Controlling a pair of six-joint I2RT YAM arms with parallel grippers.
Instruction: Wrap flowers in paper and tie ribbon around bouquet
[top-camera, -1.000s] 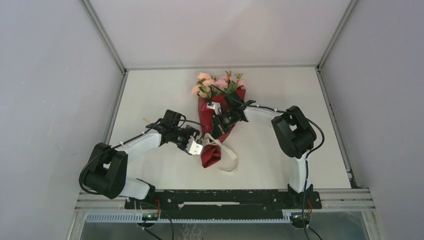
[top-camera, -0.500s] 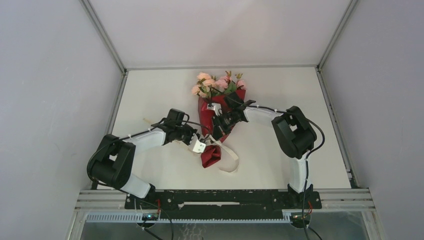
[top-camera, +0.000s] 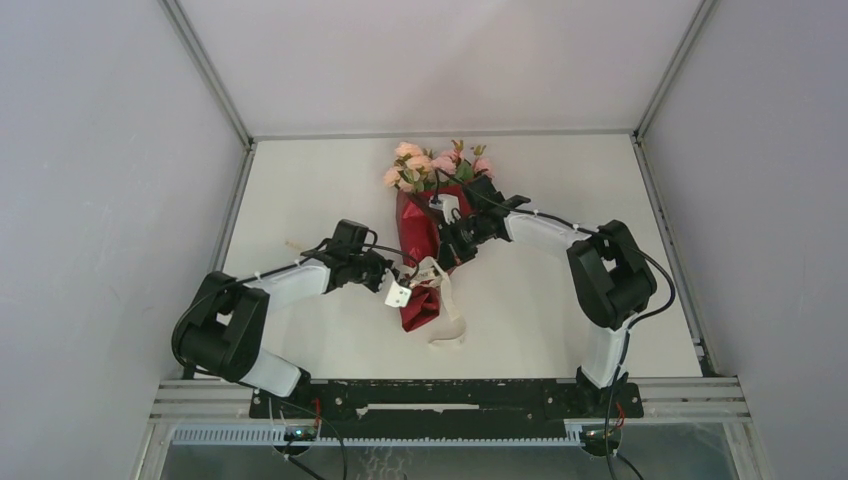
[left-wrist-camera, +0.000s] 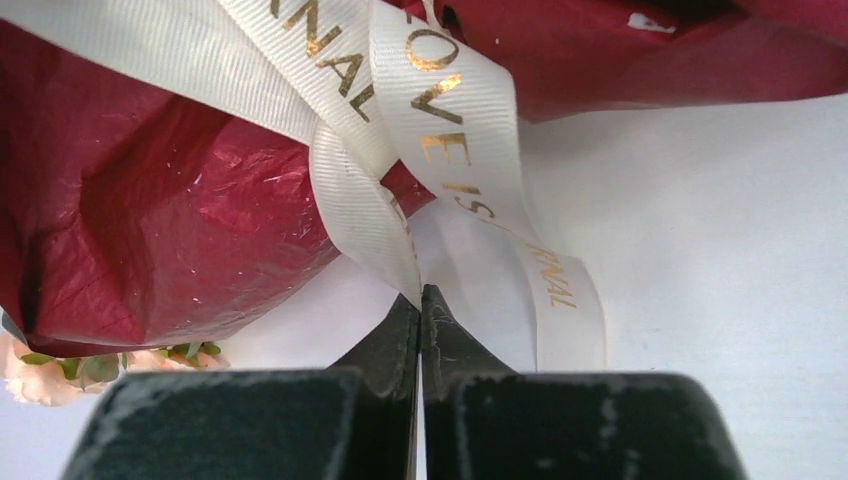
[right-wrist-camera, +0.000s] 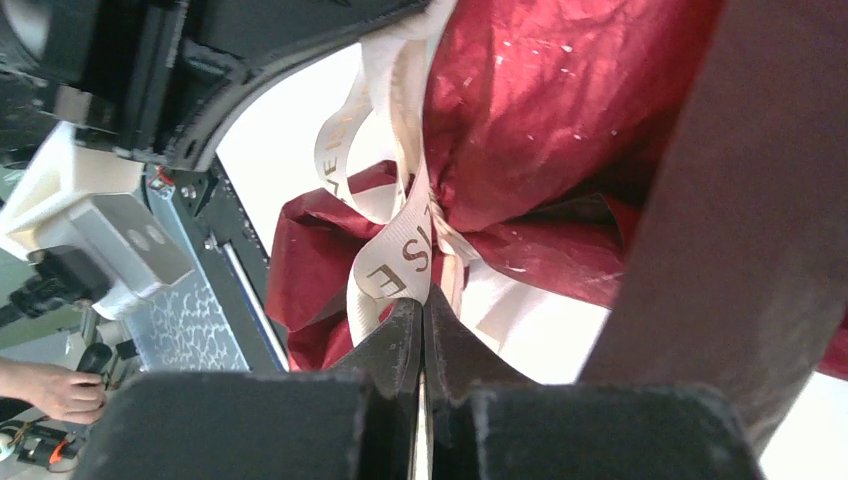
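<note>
Ribbon (left-wrist-camera: 440, 130) — both end effectors (left-wrist-camera: 421, 305) (right-wrist-camera: 421, 315) pinch it (elbows out).

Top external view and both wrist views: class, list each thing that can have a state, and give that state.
left gripper, shut on the ribbon.
right gripper, shut on the ribbon.
ribbon, looped round the paper, one strand pinched by each gripper; knotted or not, cannot tell.
paper, wrapped round the flowers, crinkled, cinched at the ribbon.
flowers, wrapped, heads sticking out at the paper's far end.
</note>
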